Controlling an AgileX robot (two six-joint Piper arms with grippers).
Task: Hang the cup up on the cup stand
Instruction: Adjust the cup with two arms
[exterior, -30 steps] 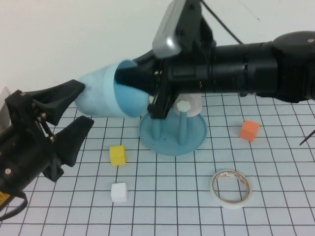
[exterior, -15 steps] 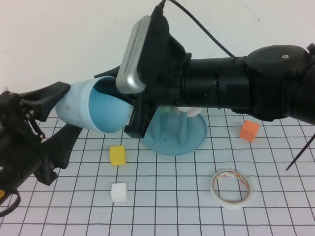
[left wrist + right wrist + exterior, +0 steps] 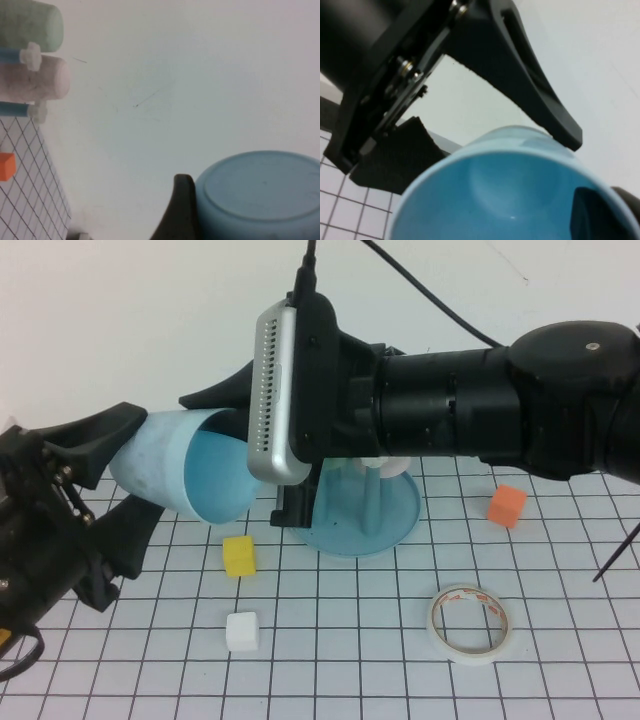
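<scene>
The light blue cup lies on its side in the air, left of the cup stand, its mouth facing the stand. My right gripper is shut on the cup's rim, one finger inside and one outside. The left gripper stands open around the cup's base. One of its fingers is beside the base, and I cannot tell whether they touch. The stand's blue pegs rise behind the right arm.
A pale green cup and a pale pink cup hang on the stand's pegs. On the gridded mat lie a yellow cube, a white cube, an orange cube and a tape roll.
The right arm has carried the cup left and toward the camera, so its base now sits between the left gripper's open fingers. The left gripper has shifted slightly left.
</scene>
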